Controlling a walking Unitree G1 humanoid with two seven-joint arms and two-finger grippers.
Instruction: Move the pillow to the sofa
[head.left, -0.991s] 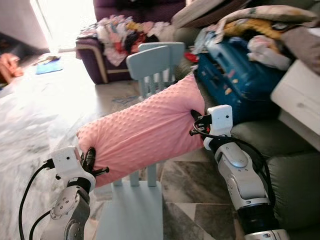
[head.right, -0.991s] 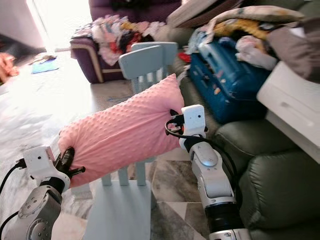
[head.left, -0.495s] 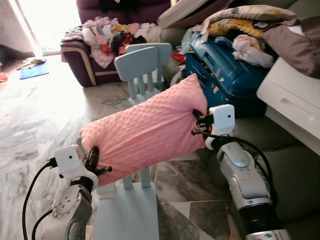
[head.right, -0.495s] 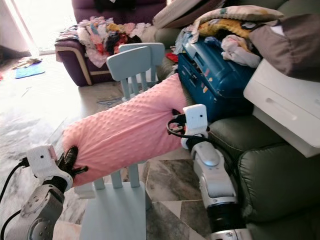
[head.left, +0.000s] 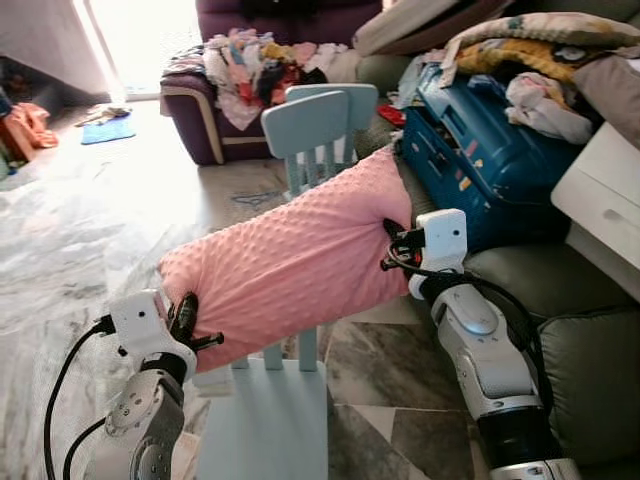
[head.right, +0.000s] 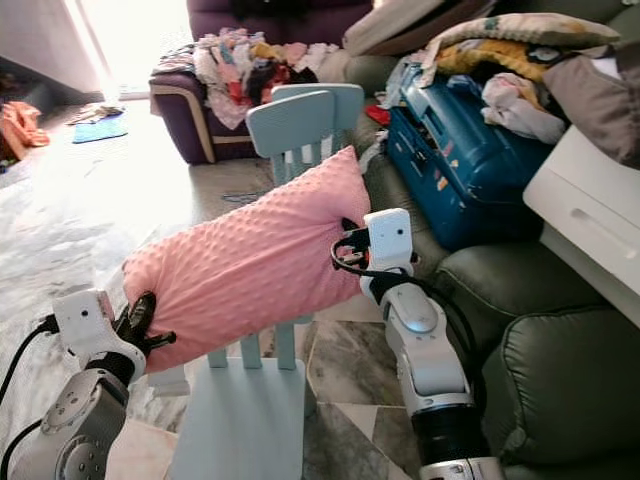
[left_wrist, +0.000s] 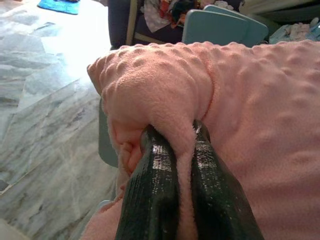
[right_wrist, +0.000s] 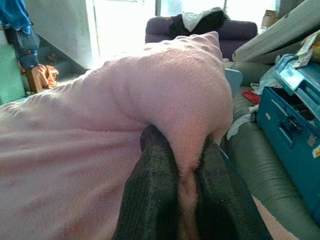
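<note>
With each end pinched between closed fingers, the pillow is held aloft by the left gripper and right gripper, above a blue chair. Carry step judged underway; a swing right onto the sofa is called for.
</note>
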